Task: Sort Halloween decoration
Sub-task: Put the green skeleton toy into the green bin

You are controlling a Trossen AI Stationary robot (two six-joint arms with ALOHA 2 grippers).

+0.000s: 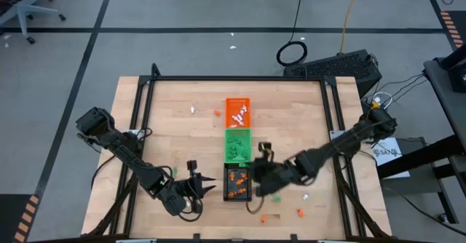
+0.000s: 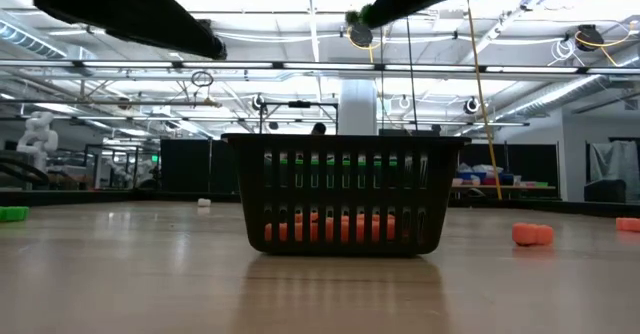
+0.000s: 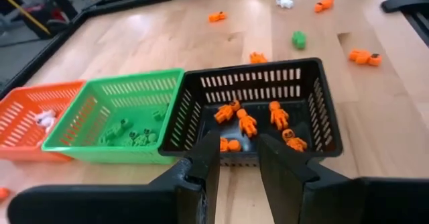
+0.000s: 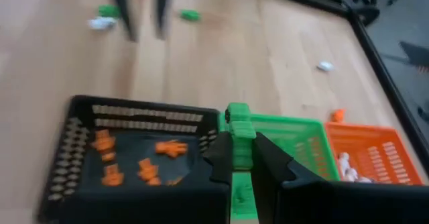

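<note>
Sorting looks partly done: orange trinkets [image 3: 247, 122] fill the black tray [image 3: 322, 110], green ones the green tray [image 3: 87, 110], while strays [image 1: 299, 212] dot the table [image 1: 167, 126]; the right gripper [image 4: 242, 158] pinches a green trinket [image 4: 237, 127] above the trays, and the left gripper [image 3: 238, 162] waits nearby, narrowly parted and empty.

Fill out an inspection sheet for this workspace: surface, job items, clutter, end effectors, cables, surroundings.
Surface: wooden table inside a dark frame.
Job items: orange tray holds white trinkets; green tray holds green trinkets; black tray holds orange trinkets. Loose trinkets lie scattered on the table.
Clutter: nothing seen besides unsorted trinkets.
End effectors: left end effector open and empty beside the black tray; right end effector shut on a green trinket above the trays.
Cables: coiled cable on the floor; wires near the right arm base.
Surroundings: office chair, taped floor, open lab hall.
</note>
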